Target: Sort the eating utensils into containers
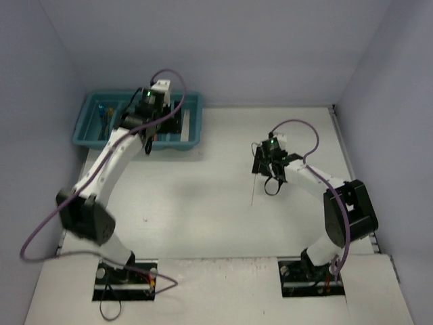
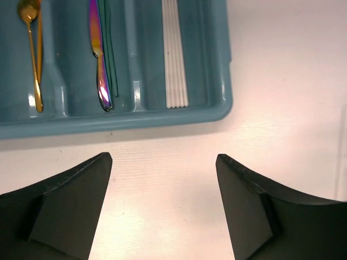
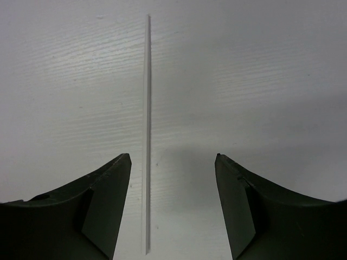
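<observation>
Top external view: the teal cutlery tray (image 1: 193, 118) sits at the upper left of the white table (image 1: 203, 223), its far side close to the back wall (image 1: 223, 47) and its left end near the left wall (image 1: 34, 101). The left gripper (image 1: 149, 141) hangs at the tray's near edge. The right gripper (image 1: 260, 164) is right of centre, well apart from the tray, with bare tabletop between the two arms and toward the right wall (image 1: 392, 101).

Left wrist view: the left gripper (image 2: 164, 157) is released, its fingers spread wide with nothing between them, over bare table just outside the tray's (image 2: 162, 122) near rim and rounded corner. In the compartments lie a gold spoon (image 2: 32, 54) at upper left, an iridescent purple knife (image 2: 99, 54) touching a dark green utensil (image 2: 111, 54) in the next one, and a row of pale sticks (image 2: 174, 54) in the rightmost.

Right wrist view: the right gripper (image 3: 173, 157) is also unclenched. A single thin translucent stick (image 3: 147, 108) lies flat on the table, running up the frame from between the fingers, just beside the left-hand finger and not pinched.

Walls are plain pale lavender; the tabletop is matte white with a faint grain.
</observation>
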Action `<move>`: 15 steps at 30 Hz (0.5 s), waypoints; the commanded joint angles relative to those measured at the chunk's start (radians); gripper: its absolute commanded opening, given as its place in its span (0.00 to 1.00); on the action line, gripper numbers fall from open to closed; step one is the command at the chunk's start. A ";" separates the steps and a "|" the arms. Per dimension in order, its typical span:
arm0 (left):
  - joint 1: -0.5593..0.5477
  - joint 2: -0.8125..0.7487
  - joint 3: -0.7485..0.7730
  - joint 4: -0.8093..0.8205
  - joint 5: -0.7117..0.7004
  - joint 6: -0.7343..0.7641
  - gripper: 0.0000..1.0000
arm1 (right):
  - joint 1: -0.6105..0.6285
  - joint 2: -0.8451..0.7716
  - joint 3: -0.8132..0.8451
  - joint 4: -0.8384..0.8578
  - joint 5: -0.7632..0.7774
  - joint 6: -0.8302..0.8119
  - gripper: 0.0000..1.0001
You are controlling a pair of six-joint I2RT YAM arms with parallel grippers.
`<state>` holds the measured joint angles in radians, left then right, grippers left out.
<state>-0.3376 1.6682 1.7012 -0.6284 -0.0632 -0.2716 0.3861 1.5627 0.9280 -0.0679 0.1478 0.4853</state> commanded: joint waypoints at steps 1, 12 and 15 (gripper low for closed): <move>-0.006 -0.267 -0.180 0.039 -0.031 -0.036 0.77 | 0.039 0.086 0.086 -0.013 0.097 -0.019 0.60; -0.004 -0.699 -0.606 0.002 -0.018 -0.049 0.85 | 0.056 0.212 0.123 -0.023 0.101 0.007 0.34; -0.004 -0.794 -0.656 -0.015 -0.007 -0.061 0.90 | 0.056 0.229 0.122 -0.022 0.092 0.013 0.27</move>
<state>-0.3450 0.9945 1.0790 -0.6534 -0.0786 -0.3069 0.4379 1.7711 1.0189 -0.0786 0.2102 0.4816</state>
